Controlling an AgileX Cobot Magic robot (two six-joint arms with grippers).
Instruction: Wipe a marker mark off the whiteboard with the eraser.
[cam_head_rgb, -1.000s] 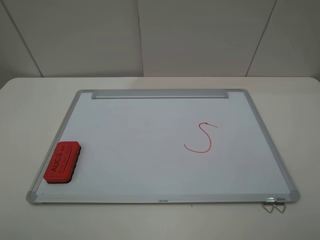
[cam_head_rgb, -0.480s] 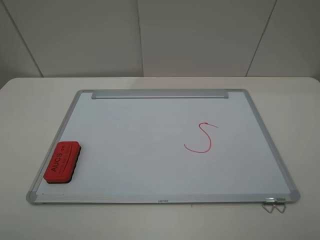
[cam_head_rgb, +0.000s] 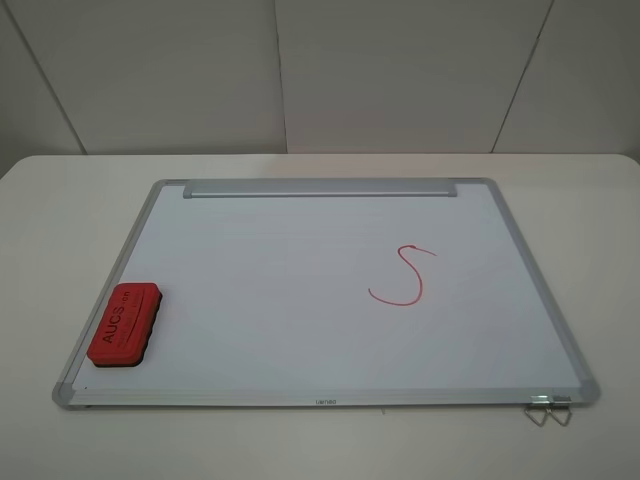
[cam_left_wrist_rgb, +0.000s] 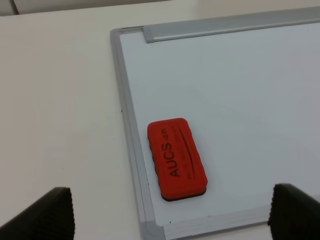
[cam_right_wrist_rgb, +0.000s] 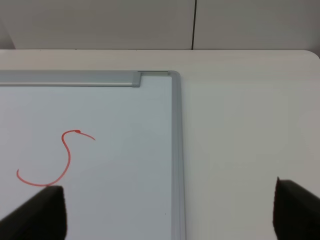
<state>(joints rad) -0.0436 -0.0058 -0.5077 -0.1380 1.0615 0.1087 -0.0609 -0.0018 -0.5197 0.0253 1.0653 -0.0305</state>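
Note:
The whiteboard (cam_head_rgb: 280, 290) lies flat on the table, its silver tray strip (cam_head_rgb: 320, 188) along the far edge. On the board's near left corner rests the red eraser (cam_head_rgb: 125, 323), lettering up, with nothing touching it. The only mark on the board is a red letter "S" (cam_head_rgb: 405, 277), right of centre; no "R" is visible. In the left wrist view my left gripper (cam_left_wrist_rgb: 169, 212) stands open, high and back from the eraser (cam_left_wrist_rgb: 176, 158), its fingers wide apart. My right gripper (cam_right_wrist_rgb: 166, 210) is open too, high and well back from the S (cam_right_wrist_rgb: 55, 160) and the board's far right corner. The high view shows neither gripper.
The white table (cam_head_rgb: 60, 200) runs around the board on all sides, with white wall panels behind it. A small metal clip (cam_head_rgb: 548, 410) sticks out at the board's near right corner.

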